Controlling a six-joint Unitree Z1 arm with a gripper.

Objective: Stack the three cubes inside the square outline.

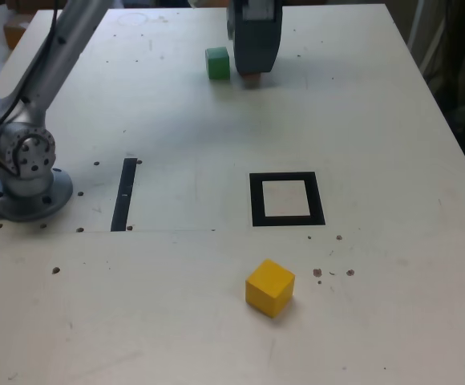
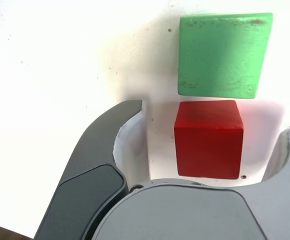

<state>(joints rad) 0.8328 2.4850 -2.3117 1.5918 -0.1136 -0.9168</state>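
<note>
Sitting between jaws: red cube (image 2: 208, 138), square to them, gap either side, nothing clamped. Gripper (image 2: 212, 145) spread, straddling it at table's (image 1: 377, 120) far end. Green cube (image 2: 224, 55) just beyond, nearly touching. Square outline (image 1: 287, 199) well apart, empty.

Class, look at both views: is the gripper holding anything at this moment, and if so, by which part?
Nothing is held yet. The gripper straddles the red cube with its jaws open; a gap shows between the cube and each finger.
</note>
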